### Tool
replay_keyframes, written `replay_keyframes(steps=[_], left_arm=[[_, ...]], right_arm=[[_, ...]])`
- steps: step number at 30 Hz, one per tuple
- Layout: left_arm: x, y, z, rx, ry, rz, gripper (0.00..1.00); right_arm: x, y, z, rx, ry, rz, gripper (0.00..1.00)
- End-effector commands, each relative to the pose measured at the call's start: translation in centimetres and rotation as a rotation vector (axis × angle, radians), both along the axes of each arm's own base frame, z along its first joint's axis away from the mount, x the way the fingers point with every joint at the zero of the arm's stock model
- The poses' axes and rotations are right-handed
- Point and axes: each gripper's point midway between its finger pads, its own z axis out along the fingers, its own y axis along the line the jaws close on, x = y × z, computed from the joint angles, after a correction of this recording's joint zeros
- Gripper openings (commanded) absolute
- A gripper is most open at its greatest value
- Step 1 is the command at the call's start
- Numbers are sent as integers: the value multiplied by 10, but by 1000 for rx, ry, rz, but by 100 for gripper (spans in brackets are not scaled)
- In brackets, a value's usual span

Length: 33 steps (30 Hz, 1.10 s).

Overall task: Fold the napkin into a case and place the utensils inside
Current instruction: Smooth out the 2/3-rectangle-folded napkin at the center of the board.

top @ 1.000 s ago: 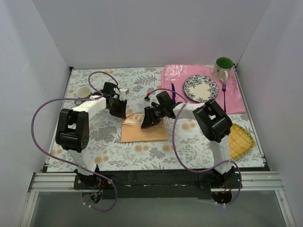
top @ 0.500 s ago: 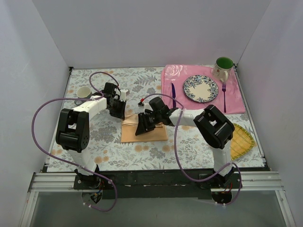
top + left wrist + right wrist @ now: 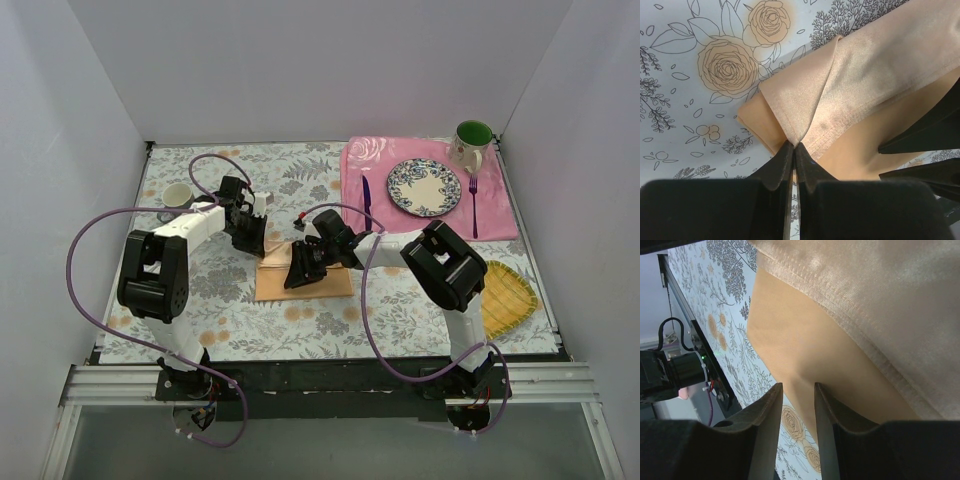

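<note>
A floral-patterned tabletop [image 3: 330, 325] carries the peach-orange napkin [image 3: 330, 284] near its middle, partly folded, with an upper flap lying over a flat lower layer. A pink placemat [image 3: 500, 212] covers the far right corner.

Within the last second two things changed. The left gripper [image 3: 258, 243], at the napkin's far left corner, closed from partly open. The right gripper [image 3: 296, 275] slid leftward across the cloth toward the near edge. By my reading, the fold is under way: one arm now pins a corner while the other gets into place to work the cloth, and the case is not yet formed.

In the left wrist view, the left gripper [image 3: 793, 146] has its fingertips nearly closed, pinching the hem of the napkin [image 3: 865, 65], where the folded flap meets the lower layer. In the right wrist view, the right gripper [image 3: 797, 386] has a narrow gap between its jaws and holds nothing; its tips sit low over the napkin [image 3: 805, 345], and contact cannot be confirmed.

The knife [image 3: 366, 201] and fork [image 3: 473, 203] lie untouched on the placemat, well apart from the napkin.
</note>
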Motion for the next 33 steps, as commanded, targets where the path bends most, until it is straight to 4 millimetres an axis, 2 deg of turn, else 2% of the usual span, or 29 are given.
replay_keyframes(steps=[1,5,16,18,20,22,23,26,27,29,30,33], left_arm=[[-2,-7,36,-51,-59,-4,0],[-8,-4,33,-45,-52,0,0],[-19,4,-10,-3,-15,-5,0],[-20,4,-15,-3,-11,-7,0],[-21,5,-20,2,-5,-4,2],[-23,5,-25,6,6,-2,2],[-25,6,-28,6,12,-3,3],[-26,6,-31,4,12,2,4],[-26,5,-31,3,12,3,5],[-26,5,-33,2,13,4,6],[-27,5,-35,2,16,4,7],[-26,5,-36,-1,15,9,8]], right_arm=[[7,-2,-14,-37,-6,-36,41],[8,-1,-13,-34,-9,-34,41],[12,2,-6,-16,-30,-36,42],[13,5,-3,-3,-24,-36,43],[15,11,9,37,-31,-24,43],[22,13,25,80,-32,-32,44],[30,17,41,115,-51,-38,44],[54,14,68,186,-60,-93,46],[67,11,75,202,-71,-124,47],[81,12,76,213,-55,-163,47],[92,15,85,239,-71,-176,47],[104,23,84,267,-46,-216,47]])
